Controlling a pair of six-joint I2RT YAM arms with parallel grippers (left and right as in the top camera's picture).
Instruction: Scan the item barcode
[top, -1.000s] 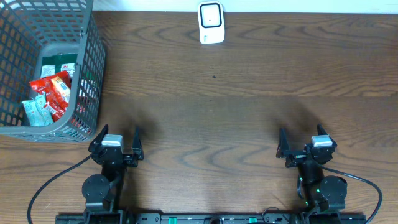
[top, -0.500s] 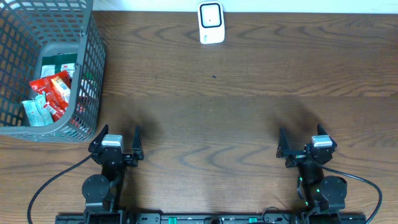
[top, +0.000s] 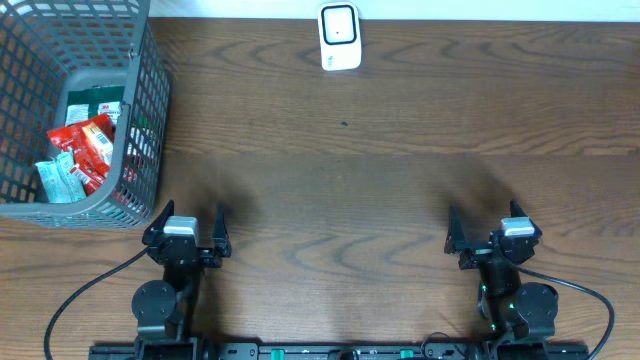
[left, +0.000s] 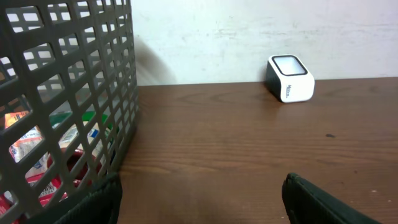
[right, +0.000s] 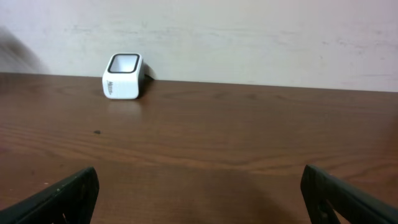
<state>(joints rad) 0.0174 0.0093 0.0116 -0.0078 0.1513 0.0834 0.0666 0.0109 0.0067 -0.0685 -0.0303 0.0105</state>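
Overhead, we see the left gripper (top: 190, 222) and right gripper (top: 486, 222) spread, empty, at the table's near edge. Packets (top: 88, 146) lie in the basket (top: 148, 100), well apart from the scanner (top: 340, 37). Left wrist: basket close, scanner beyond. Right wrist: scanner only. We judge nothing is picked or scanned yet.

A dark brown wood-grain surface (top: 400, 190) fills the overhead view, its grain running side to side. At its far left stands a grey plastic mesh basket (top: 150, 130), upright with its open top facing up; the frame cuts off its left side. A tiny dark speck (top: 344, 124) lies on the bare wood, well apart from the basket. Behind the surface rises a pale, scuffed wall (right: 249, 37)
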